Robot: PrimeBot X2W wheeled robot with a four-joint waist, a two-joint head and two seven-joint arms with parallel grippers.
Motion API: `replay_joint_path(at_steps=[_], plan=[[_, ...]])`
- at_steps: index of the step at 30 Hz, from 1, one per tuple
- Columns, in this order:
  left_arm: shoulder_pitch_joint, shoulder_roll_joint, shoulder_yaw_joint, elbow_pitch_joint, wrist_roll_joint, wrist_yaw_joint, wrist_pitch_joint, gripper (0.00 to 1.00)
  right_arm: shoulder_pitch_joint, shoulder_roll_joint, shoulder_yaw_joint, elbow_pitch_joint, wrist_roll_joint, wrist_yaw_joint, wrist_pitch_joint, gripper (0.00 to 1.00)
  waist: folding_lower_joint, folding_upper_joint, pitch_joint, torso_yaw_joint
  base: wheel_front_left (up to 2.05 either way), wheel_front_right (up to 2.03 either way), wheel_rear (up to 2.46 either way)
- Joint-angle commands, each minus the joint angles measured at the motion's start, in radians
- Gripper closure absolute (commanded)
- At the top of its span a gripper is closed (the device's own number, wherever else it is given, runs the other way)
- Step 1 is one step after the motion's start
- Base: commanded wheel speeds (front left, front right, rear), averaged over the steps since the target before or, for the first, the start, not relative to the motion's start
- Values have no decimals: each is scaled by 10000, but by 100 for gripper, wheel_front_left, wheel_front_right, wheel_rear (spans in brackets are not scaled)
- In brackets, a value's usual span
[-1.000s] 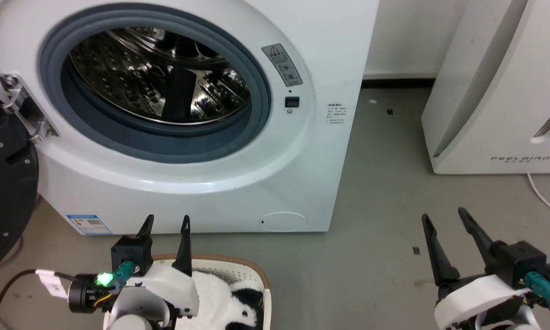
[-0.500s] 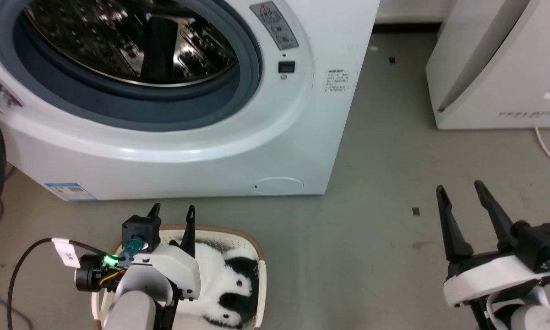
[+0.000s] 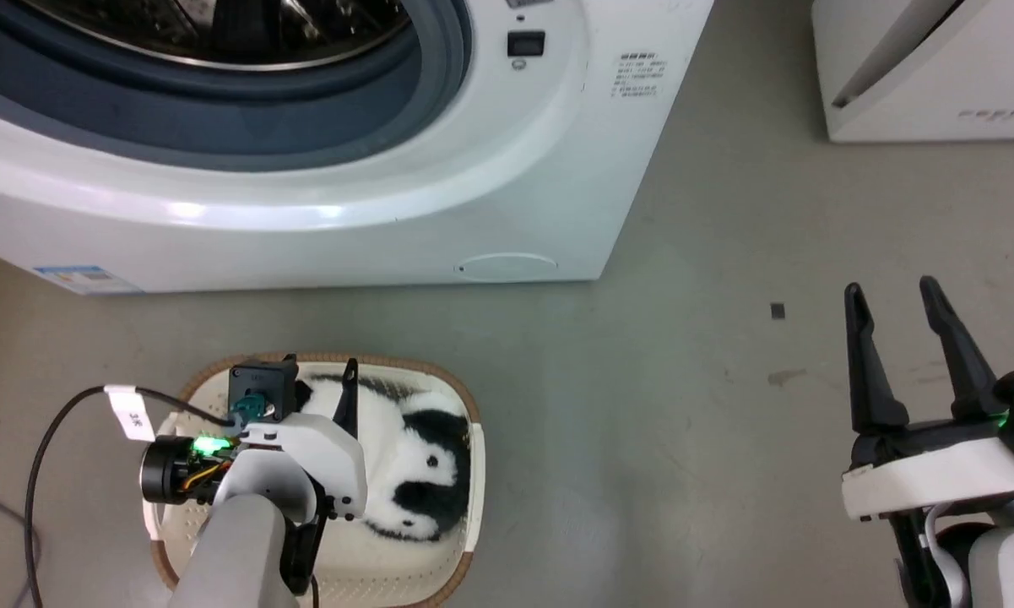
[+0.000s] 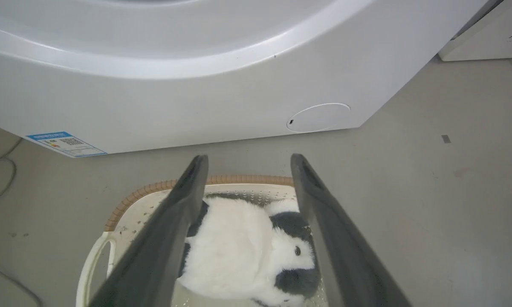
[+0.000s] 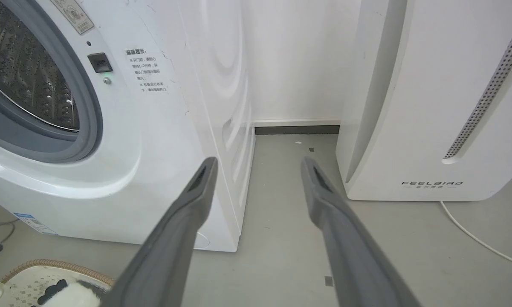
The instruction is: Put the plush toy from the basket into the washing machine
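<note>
1. I am holding the left gripper over the basket, its fingers set wide apart. In the left wrist view they are framing the plush toy and gripping nothing.
2. The plush toy is lying on the basket floor, on the floor in front of the washing machine.
3. Over the last second the head camera has been tilting down. The porthole has slid up the head view and the whole basket has come into it, so that shift is the camera moving, not the things.
4. Against the basket rim, the left fingertips are now sitting lower than a second ago. I am reading that as the reach toward the toy beginning, with the grasp not yet made.
5. The right gripper is hanging open and empty over bare floor, well apart from the basket.
</note>
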Motion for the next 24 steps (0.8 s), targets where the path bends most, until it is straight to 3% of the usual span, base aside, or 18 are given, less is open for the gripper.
replay_joint_path(at_steps=[1, 24], plan=[[-273, 88, -52, 205, -67, -32, 24, 0, -225, -3, -50, -86, 83, 2, -79, 0, -2, 0, 224, 3, 0, 0, 0], [-1987, 398, -769, 2572, -631, -202, 749, 0, -969, -4, -495, -702, 531, 4, -557, 0, -2, 0, 2428, 61, 0, 0, 0]])
